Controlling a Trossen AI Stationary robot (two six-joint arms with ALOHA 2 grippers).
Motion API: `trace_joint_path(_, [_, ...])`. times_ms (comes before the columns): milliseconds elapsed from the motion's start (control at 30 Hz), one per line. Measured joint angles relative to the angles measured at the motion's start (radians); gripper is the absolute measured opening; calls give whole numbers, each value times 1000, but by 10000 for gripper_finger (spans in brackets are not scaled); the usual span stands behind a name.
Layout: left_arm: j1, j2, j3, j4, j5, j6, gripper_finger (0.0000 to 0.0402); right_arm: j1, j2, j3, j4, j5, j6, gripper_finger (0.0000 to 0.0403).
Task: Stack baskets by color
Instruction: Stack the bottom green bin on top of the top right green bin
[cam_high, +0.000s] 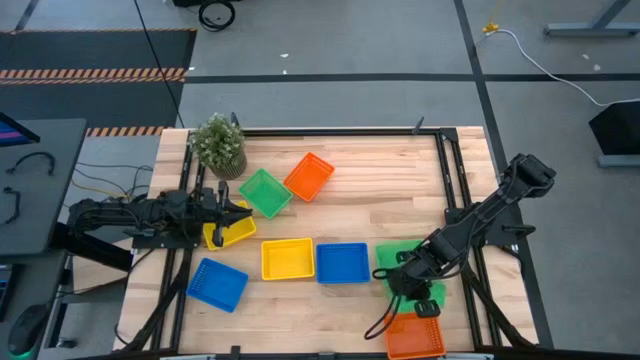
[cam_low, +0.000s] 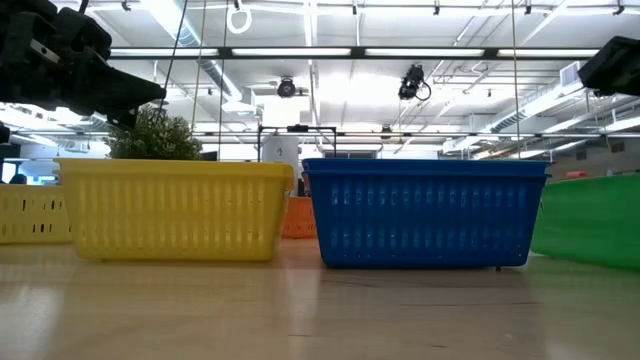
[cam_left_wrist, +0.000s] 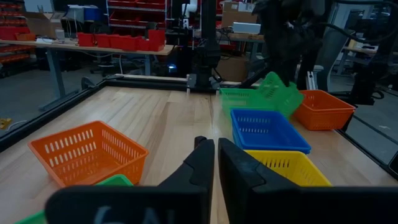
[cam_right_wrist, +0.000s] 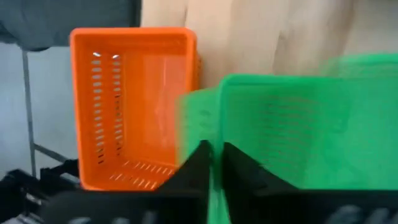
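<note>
Near the table's right front, my right gripper (cam_high: 404, 282) (cam_right_wrist: 216, 158) is shut on a green basket (cam_left_wrist: 283, 93) (cam_right_wrist: 298, 124). That basket stands tilted over a second green basket (cam_left_wrist: 239, 99). An orange basket (cam_high: 415, 335) (cam_right_wrist: 134, 106) sits just nearer the front edge. My left gripper (cam_high: 243, 208) (cam_left_wrist: 216, 155) waits shut and level at the left, above a yellow basket (cam_high: 228, 233). Flat on the table lie a yellow basket (cam_high: 287, 258), two blue ones (cam_high: 342, 262) (cam_high: 217, 284), a green one (cam_high: 265, 192) and an orange one (cam_high: 308, 176). My right gripper pinches the green basket's side wall (cam_right_wrist: 214, 186) between its two fingers, on the side toward the orange basket. The fingers come from above, slanting down. The basket sits tilted, one side raised over the other green basket; whether its lower edge rests there is hidden.
A small potted plant (cam_high: 218, 145) stands at the far left corner. A black frame rail (cam_high: 452, 190) runs along the table's right side beside my right arm. Bare wood (cam_high: 390, 190) lies at the far right.
</note>
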Motion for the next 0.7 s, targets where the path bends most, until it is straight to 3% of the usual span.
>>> trace_joint_path(67, [0,0,0,0,0,0,25,0,0,22,-7,-29,0,13])
trace_joint_path(200, [0,0,0,0,0,0,29,0,-1,98,-13,-65,45,24])
trace_joint_path(333, [0,0,0,0,0,0,35,0,-1,198,-73,-55,56,11])
trace_joint_path(400, [0,0,0,0,0,0,36,0,-2,245,-147,21,42,11])
trace_joint_path(533, [0,0,0,0,0,0,32,-15,-2,324,-328,300,10,13])
trace_joint_path(700, [0,0,0,0,0,0,28,-146,1,337,-427,585,-37,11])
